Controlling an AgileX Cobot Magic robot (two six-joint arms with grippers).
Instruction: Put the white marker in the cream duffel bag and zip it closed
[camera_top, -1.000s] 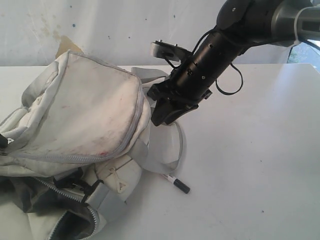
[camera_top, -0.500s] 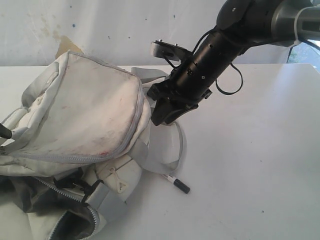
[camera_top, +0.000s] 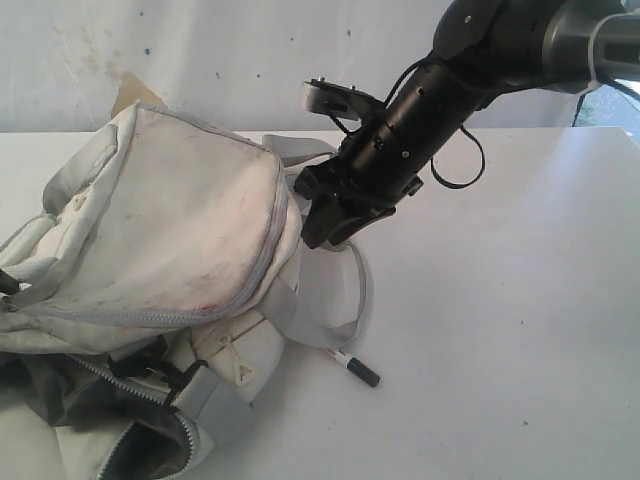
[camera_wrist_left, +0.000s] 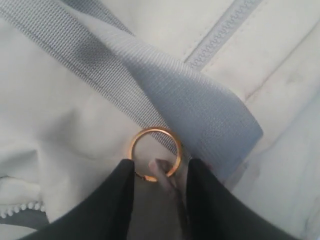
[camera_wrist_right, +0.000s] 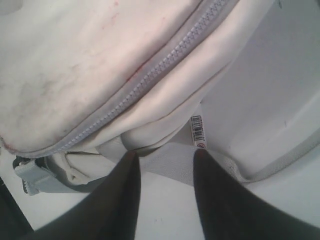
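**Risk note: marker under the strap loop**

The white marker (camera_top: 352, 366) lies on the table (camera_top: 500, 300), outside the cream duffel bag (camera_top: 180, 230). Its black cap points away from the bag and its barrel end is tucked under the grey strap loop (camera_top: 356, 295).

Risks as I judge them:
- Any tug on the bag drags that loop and rolls or flicks the marker.
- A pinch there may catch the webbing too.

The bag is soft and smudged, and dark lining shows at the unzipped pocket (camera_top: 140, 440).

The right end effector (camera_top: 322, 232) hovers at the bag's end, jaws apart, with nothing between them.

The left end effector (camera_wrist_left: 159, 167) stands narrow around a tab under a gold ring (camera_wrist_left: 155, 152). I cannot tell whether it pinches.
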